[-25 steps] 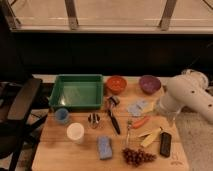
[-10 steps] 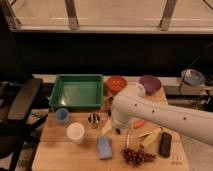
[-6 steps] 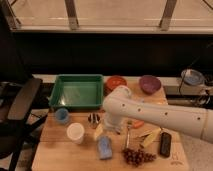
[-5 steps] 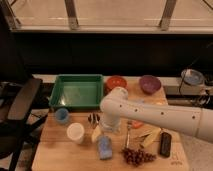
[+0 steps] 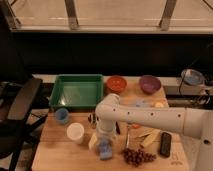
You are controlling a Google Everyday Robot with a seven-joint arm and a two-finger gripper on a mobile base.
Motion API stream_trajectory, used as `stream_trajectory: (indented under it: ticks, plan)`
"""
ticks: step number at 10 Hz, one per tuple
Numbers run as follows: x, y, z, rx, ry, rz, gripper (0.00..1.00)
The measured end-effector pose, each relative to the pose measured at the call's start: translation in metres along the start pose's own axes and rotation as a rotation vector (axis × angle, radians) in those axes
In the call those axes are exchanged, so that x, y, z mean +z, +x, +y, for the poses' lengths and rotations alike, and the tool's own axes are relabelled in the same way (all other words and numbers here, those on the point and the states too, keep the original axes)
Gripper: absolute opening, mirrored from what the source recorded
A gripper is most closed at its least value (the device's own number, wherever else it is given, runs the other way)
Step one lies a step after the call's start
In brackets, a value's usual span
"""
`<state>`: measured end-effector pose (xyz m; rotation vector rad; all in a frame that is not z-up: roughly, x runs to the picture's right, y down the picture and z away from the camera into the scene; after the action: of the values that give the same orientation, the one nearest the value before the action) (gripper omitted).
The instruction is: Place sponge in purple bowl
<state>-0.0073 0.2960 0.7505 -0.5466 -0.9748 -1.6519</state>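
The blue sponge (image 5: 105, 149) lies near the front edge of the wooden table (image 5: 55, 150). The white arm reaches in from the right and bends down over it. My gripper (image 5: 103, 140) hangs directly above the sponge, at or very near its top, and hides part of it. The purple bowl (image 5: 149, 83) stands at the far right of the table's back, well away from the gripper.
A green tray (image 5: 76, 92) sits at back left, with an orange bowl (image 5: 116, 83) beside it. A blue cup (image 5: 62, 115) and a white cup (image 5: 75, 132) stand left of the gripper. Grapes (image 5: 138, 156), a black object (image 5: 165, 144) and yellow food (image 5: 149, 136) lie to the right.
The arm has swung from the right side of the table across to the front middle, and the gripper has come down over the sponge.
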Motion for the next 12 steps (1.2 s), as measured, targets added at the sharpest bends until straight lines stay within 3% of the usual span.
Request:
stream_trajectory:
  ticks: [2, 8, 10, 12]
  plan:
    - [0.017, -0.004, 0.009, 0.016, 0.003, -0.029, 0.63]
    - [0.014, -0.007, 0.012, 0.018, 0.007, -0.025, 0.06]
    - [0.013, -0.006, 0.012, 0.019, 0.007, -0.023, 0.0]
    - [-0.007, -0.002, 0.022, 0.054, 0.022, 0.026, 0.0]
